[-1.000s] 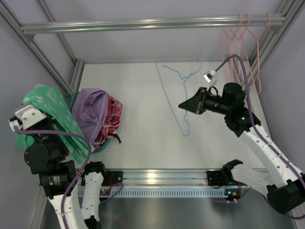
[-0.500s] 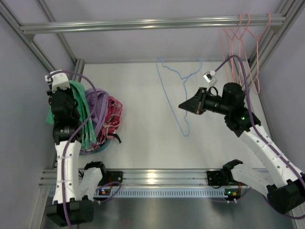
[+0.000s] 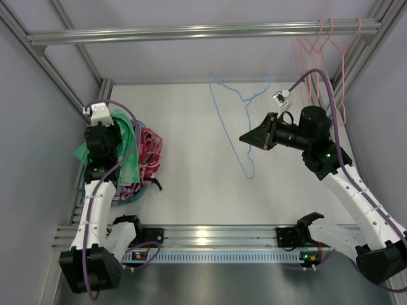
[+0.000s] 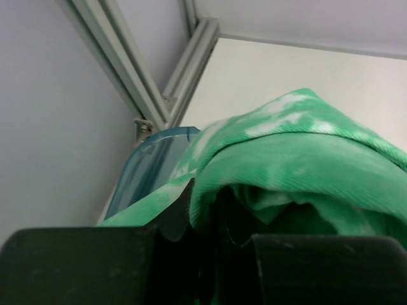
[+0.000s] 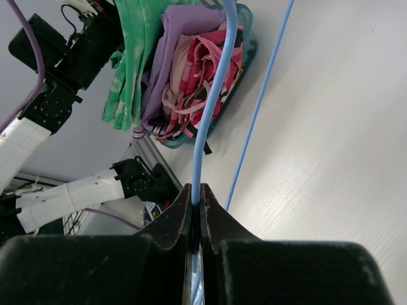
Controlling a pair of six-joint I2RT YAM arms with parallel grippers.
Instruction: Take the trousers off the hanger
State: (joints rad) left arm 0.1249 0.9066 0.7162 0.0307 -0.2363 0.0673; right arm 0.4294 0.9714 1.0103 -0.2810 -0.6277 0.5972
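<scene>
Pinching the green trousers (image 4: 299, 159), the left gripper (image 4: 206, 241) hangs over a teal basket (image 4: 147, 170) of purple cloth (image 5: 175, 44) and red-pink cloth (image 5: 203, 70). The right gripper (image 5: 196, 210), clamped on the bare light-blue hanger (image 5: 205, 136), holds it over the table (image 3: 191, 178), well apart from the trousers and near pink hangers (image 3: 324, 57).

no legible text, labels, brands or numbers anywhere in these views, nothing readable near either gripper's fingers

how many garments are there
3: green trousers in the left gripper by the basket, purple cloth and red-pink cloth piled in it; more may be hidden.
</scene>
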